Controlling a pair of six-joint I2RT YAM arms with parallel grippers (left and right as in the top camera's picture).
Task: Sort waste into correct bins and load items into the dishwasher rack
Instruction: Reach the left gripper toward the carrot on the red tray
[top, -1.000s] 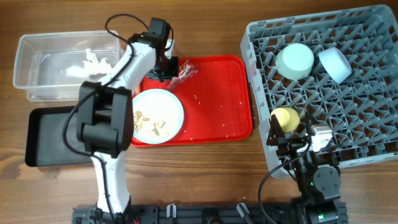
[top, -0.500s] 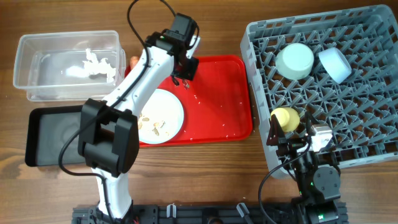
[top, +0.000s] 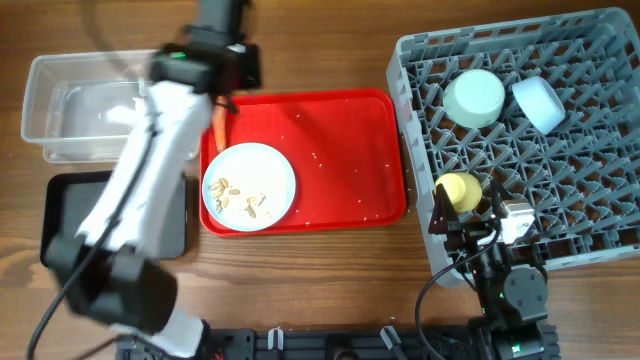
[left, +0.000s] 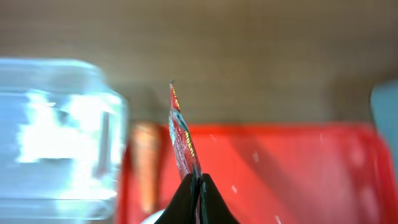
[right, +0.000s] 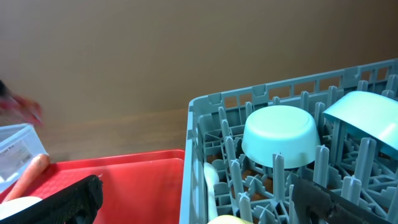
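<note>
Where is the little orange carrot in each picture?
Overhead: carrot at the red tray's left edge, above the plate.
Left wrist: blurred carrot, lower left, left of the red wrapper.
Right wrist: carrot near the bottom left corner.
Shared landmark: the red tray.

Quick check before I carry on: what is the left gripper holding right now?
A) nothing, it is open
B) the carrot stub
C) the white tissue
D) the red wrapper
D: in the left wrist view the left gripper is shut on the red wrapper, which sticks up from between its fingertips, while the carrot stub lies apart at the edge of the red tray.
</note>
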